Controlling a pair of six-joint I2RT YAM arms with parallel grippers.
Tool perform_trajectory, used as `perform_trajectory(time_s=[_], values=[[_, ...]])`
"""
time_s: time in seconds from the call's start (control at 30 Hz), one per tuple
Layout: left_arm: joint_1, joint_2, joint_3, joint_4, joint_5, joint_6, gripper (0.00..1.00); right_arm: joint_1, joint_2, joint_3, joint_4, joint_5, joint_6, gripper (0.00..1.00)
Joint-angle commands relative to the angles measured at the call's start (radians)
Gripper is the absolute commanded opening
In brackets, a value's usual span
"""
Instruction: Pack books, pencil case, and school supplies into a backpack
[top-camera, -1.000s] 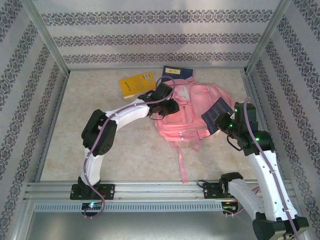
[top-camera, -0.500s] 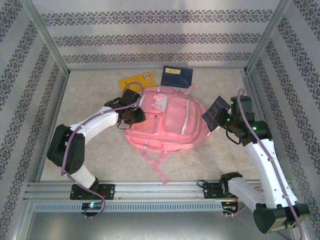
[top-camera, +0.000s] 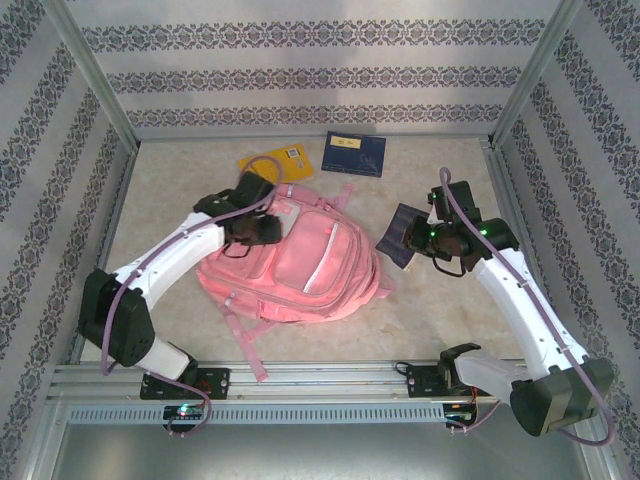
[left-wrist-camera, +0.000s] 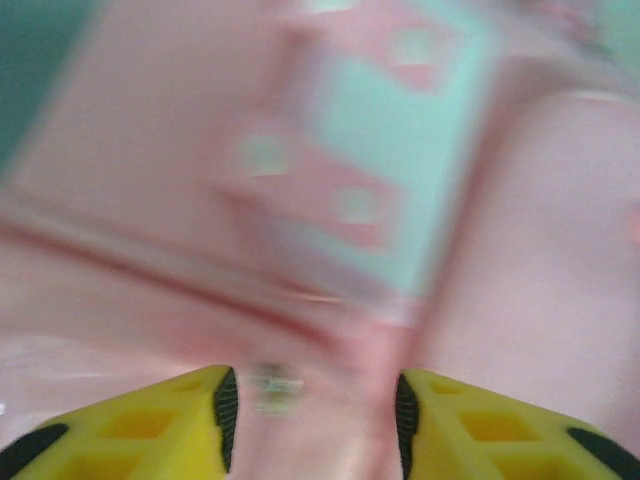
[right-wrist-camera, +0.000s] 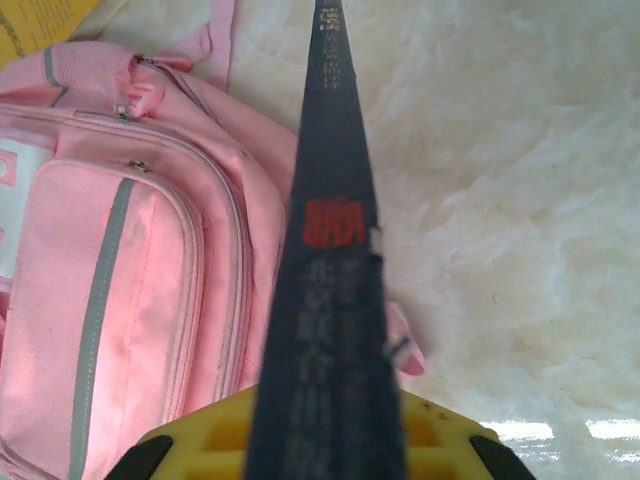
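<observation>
Left gripper (left-wrist-camera: 315, 400): jaws spread, blurred pink backpack (top-camera: 300, 265) fabric directly ahead of them; its contents not discernible. Right gripper (right-wrist-camera: 325, 425): jaws pinching the dark blue book (right-wrist-camera: 335, 250) edge-on, backpack to their left. The overhead view adds a yellow book (top-camera: 285, 158) and a navy book (top-camera: 354, 153) beyond the backpack.

The large pink fabric backpack (top-camera: 300, 265) now lies further left and nearer, clear of the navy yellow-labelled book (top-camera: 353, 153); the right tool (top-camera: 414, 240) and its dark patterned book (top-camera: 393, 232) sit further left.
</observation>
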Motion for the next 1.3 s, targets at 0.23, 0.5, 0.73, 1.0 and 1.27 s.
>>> perform_trajectory(time_s=[0.23,0.5,0.73,1.0,1.27], values=[[-0.187,0.240,0.236,-0.034,0.179,0.079,0.57,0.002,-0.081,-0.087,-0.002,-0.016,-0.007,0.00],[-0.203,0.320,0.243,-0.022,0.246,0.049,0.53,-0.003,-0.124,-0.131,0.009,-0.034,0.001,0.00],[-0.226,0.330,0.238,0.022,0.329,0.023,0.32,-0.005,-0.145,-0.154,0.015,-0.039,-0.004,0.00],[-0.197,0.275,0.313,-0.053,0.295,0.064,0.00,-0.008,-0.167,-0.119,-0.005,-0.027,-0.030,0.00],[-0.126,0.139,0.357,-0.110,0.296,0.105,0.00,-0.031,-0.225,-0.121,0.034,-0.154,-0.018,0.00]])
